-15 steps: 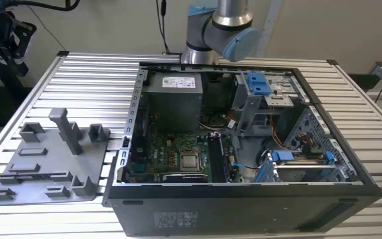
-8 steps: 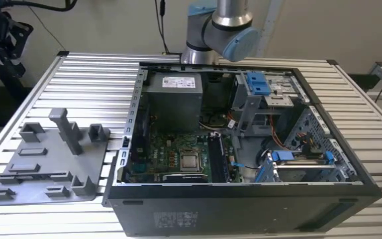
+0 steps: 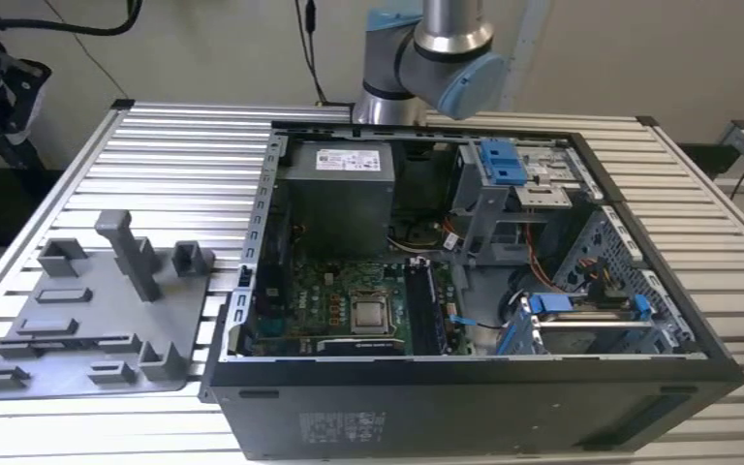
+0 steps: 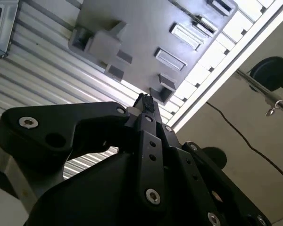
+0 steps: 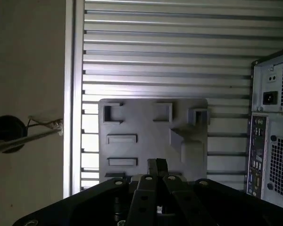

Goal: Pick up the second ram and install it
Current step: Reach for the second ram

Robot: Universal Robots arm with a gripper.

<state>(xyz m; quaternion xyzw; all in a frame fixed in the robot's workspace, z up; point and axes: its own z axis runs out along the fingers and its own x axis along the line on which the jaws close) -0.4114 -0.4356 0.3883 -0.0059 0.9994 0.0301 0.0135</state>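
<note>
1. Slatted metal table (image 3: 178, 145) carries a grey holder tray (image 3: 88, 320), with an open computer case (image 3: 476, 407) just beside the tray.
2. In the first wrist view the gripper (image 5: 156, 165) hangs high above the tray, near the tray's back left corner. Its fingers (image 5: 152, 165) are pressed together, and nothing can be seen between them.
3. I cannot place the second ram with certainty. A thin dark line (image 3: 75, 339) runs along the tray's long slot. It could be the stick on edge or only the slot's shadow. Dark strips also stand in the memory slots (image 3: 426, 308) inside the case beside the tray.
4. Risk, as I judge it: if the stick is in the tray, closed fingers coming down would hit its top edge instead of straddling it — they could chip it or jam it in the slot.
5. The tray's tall post (image 3: 133, 252) and its small blocks stand near that slot. A descent slightly off line could catch a finger on one of them and drag the tray across the slats.
6. A long, thin stick gripped off centre is likely to tilt. If it reached the case tilted, it would seat crookedly or snag the cables (image 3: 546, 276) on the side of the memory slots away from the tray.
</note>
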